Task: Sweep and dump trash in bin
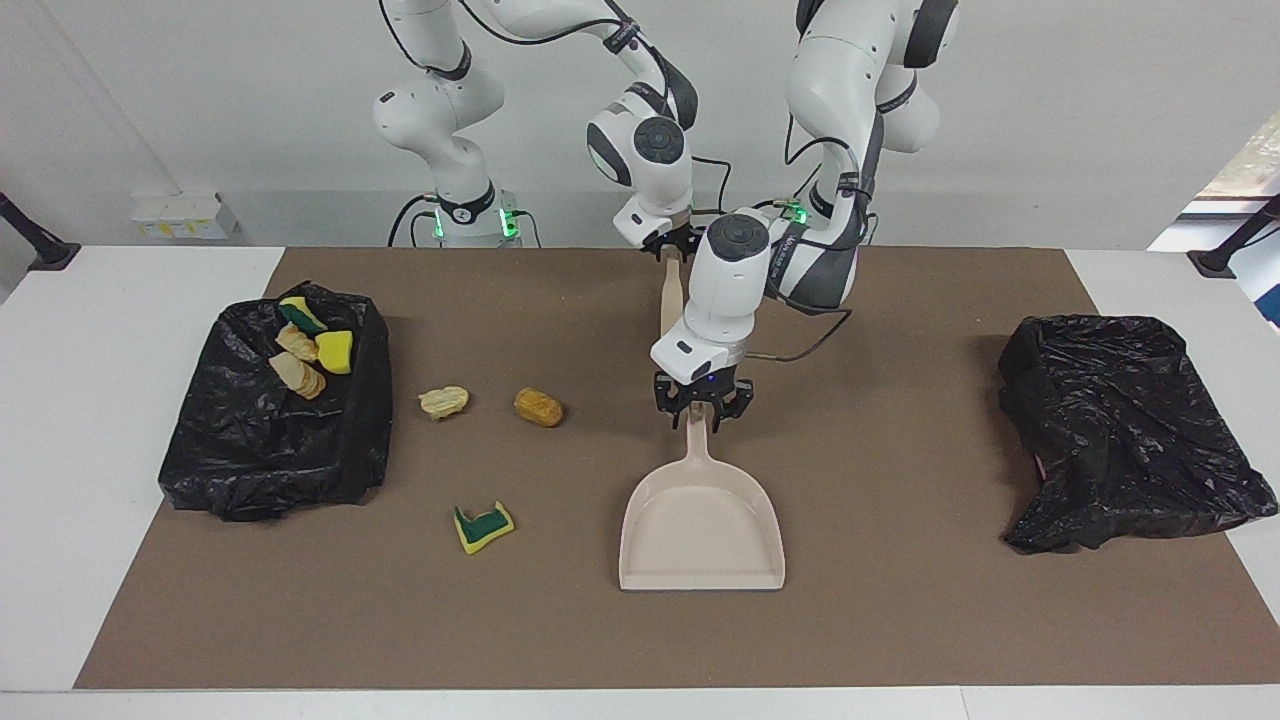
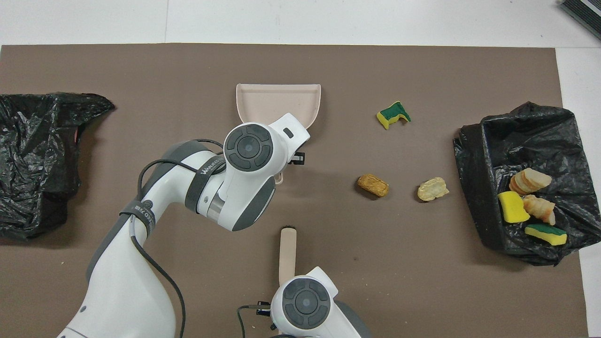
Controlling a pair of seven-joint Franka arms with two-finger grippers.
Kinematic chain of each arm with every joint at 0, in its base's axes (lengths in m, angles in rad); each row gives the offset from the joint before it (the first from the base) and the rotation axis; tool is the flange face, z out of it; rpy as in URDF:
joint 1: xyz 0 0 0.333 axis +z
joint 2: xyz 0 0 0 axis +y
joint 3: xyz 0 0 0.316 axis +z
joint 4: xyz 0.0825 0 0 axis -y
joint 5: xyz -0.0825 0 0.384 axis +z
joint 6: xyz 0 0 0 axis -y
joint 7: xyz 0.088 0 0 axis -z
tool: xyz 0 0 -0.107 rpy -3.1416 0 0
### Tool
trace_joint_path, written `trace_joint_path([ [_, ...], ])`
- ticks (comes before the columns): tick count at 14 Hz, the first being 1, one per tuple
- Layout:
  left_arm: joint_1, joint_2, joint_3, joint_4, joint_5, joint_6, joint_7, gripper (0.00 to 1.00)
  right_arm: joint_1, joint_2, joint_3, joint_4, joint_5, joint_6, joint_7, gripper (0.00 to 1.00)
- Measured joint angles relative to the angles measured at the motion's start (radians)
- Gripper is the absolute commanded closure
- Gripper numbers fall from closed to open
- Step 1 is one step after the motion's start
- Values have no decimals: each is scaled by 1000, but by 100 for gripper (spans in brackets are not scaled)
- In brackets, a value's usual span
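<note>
Left gripper [image 1: 702, 415] closing on dustpan [image 1: 702, 520] handle; right gripper [image 1: 672, 250] at brush [image 1: 668, 295] handle, grip uncertain; a shallow hold may let the brush slip.

The light is bright and even. It comes from above. Shadows are small and soft. The black bag [image 1: 1120, 430] shines a little. Both pictures are sharp.
</note>
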Motion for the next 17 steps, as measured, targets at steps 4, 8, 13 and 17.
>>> trace_joint_path([
  [4,3,-4,10,4,1,-38,41,100,-27,-1,-5,33,0,2,-29,100],
  [8,10,-31,27,11,1,-118,113,100,-107,-58,-12,46,-5,-79,-38,100],
  [13,78,-98,35,13,1,-198,371,100,-292,-177,-19,40,-246,-368,-120,100],
  [17,169,-157,37,13,1,-316,748,100,-459,-207,-22,35,-418,-477,-199,100],
])
